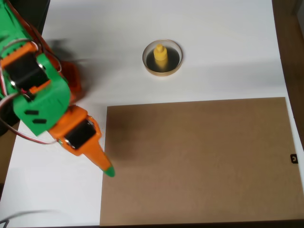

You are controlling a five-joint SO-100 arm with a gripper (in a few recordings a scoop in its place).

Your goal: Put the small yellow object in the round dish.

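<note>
Green-and-orange arm (35,90) sits highest in the overhead view, so closest to the lens, filling the left side of the frame. Its pincer (105,167) points down-right and ends in a green tip right at the left edge of the brown board (199,161). Only one tapered orange finger (97,156) is visible from this angle, so I can't tell how far the pincer is open. Nothing visible in its grip.

Small yellow object (160,56) is inside the round dish (162,58), standing upright on the dark inner floor, roughly centred, knob up. Dish rim is pale cream-tan and runs unbroken around it.

Dish sits on the white desk (213,38), in the upper middle of the view, above the top edge of the brown board and not touching it. Arm and dish are well apart; pincer tip is down at lower left, dish is up and to the right.

Brown board covers most of the lower right of the desk, lying flat. Small dark tag (294,158) at its right edge; can't make out what it is.

Red and white wires (19,130) loop off the arm at far left.
</note>
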